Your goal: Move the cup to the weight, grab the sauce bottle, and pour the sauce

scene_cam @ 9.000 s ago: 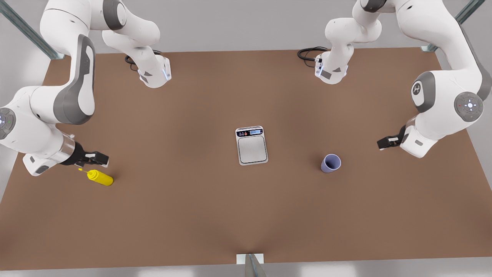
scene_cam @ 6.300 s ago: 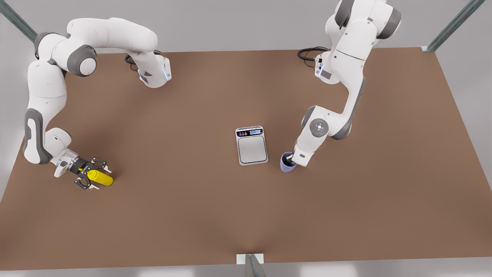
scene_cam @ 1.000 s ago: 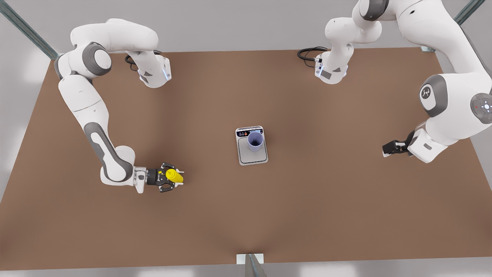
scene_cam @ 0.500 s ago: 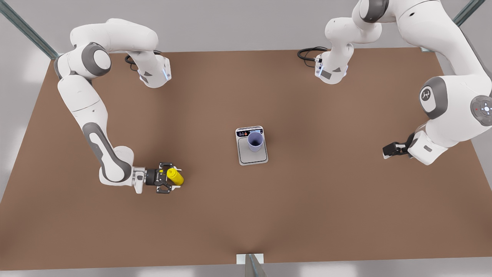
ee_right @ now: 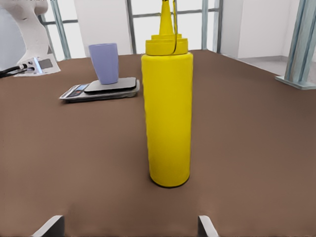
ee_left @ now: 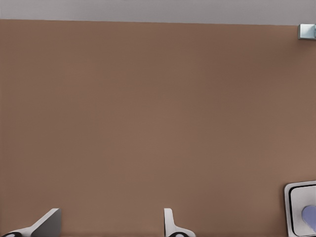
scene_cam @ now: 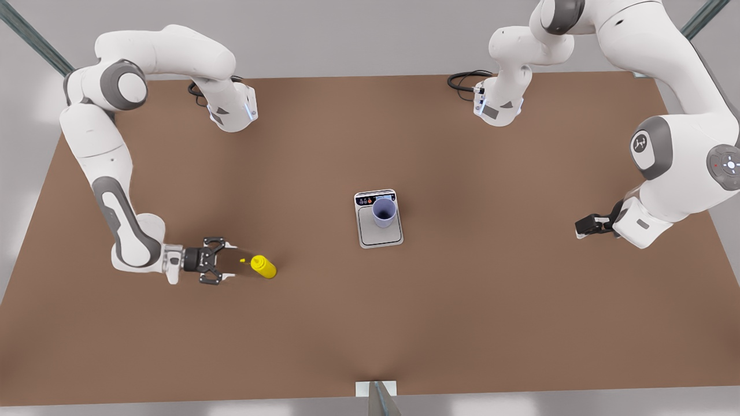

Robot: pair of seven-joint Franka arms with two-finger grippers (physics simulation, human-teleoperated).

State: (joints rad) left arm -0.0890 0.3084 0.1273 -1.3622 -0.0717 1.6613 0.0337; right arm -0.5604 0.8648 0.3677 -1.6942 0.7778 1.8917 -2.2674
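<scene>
The yellow sauce bottle (scene_cam: pixel 265 267) stands upright on the brown table, toward the front view's left; it looms close in the right wrist view (ee_right: pixel 168 113). My right gripper (scene_cam: pixel 217 268) is open, level with the bottle and a short gap away from it, its fingertips (ee_right: pixel 49 224) wide apart. The lavender cup (scene_cam: pixel 384 212) stands upright on the weight (scene_cam: pixel 378 234), seen behind the bottle as cup (ee_right: pixel 104 63) on scale (ee_right: pixel 101 90). My left gripper (scene_cam: pixel 581 225) waits open at the front view's right, holding nothing (ee_left: pixel 108 227).
Both arm bases sit at the table's far edge, with a black cable loop (scene_cam: pixel 465 81) beside each. A metal bracket (scene_cam: pixel 376 390) marks the near edge. Bare brown table (scene_cam: pixel 491 300) lies between the bottle, the scale and the left gripper.
The right gripper has let go of the bottle and drawn back toward the front view's left. The bottle now stands alone on the table. The left arm has barely moved.
</scene>
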